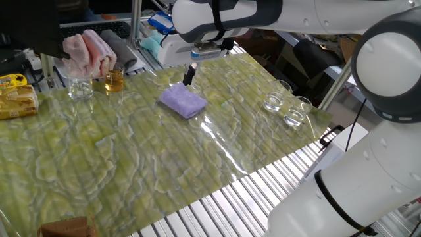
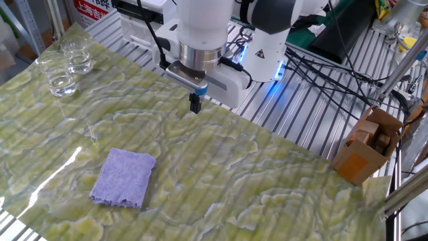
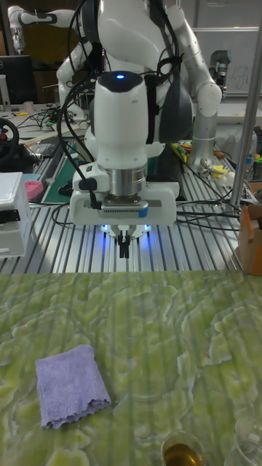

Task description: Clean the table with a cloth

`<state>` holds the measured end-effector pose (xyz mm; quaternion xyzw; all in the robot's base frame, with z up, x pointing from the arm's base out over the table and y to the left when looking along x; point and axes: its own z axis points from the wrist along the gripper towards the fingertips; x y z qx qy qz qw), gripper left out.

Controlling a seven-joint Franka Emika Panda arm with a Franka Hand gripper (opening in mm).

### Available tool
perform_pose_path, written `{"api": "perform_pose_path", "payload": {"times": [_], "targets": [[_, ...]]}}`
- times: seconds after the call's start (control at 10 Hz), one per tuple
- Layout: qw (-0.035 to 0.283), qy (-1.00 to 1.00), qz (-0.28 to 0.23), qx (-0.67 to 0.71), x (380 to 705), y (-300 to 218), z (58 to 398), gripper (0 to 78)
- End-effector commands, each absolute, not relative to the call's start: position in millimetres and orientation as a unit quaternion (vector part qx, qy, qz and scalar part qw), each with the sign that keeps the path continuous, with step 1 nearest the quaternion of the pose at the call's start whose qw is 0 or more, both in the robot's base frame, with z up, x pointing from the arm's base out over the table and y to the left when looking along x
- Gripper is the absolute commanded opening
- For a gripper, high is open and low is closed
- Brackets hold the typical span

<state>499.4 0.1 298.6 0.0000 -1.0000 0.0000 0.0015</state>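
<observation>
Lavender cloth (image 2: 124, 177) is laid flat on the table (image 2: 267, 181); the gripper (image 2: 195, 107), jaws closed and empty, is held above, at 1 o'clock.

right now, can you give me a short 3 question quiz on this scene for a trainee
1. True or false: the hand holds the cloth.
2. The glass near the pink towels holds: A) amber liquid B) nothing C) milk
3. Fill in: the cloth lies flat on the ____.

Key: 1 false, the hand is shut, empty, above the table's edge, apart from the cloth. 2 A. 3 table.
</observation>
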Motion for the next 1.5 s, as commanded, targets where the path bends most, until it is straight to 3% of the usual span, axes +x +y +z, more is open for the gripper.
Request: {"api": "perform_pose_path", "payload": {"times": [0.1,0.9,1.5], "targets": [[0.029,-0.976,-0.040,-0.214,499,0,299,0.0],[0.023,-0.983,-0.033,-0.177,503,0,300,0.0],[0.022,-0.984,-0.034,-0.171,524,-10,303,0.0]]}}
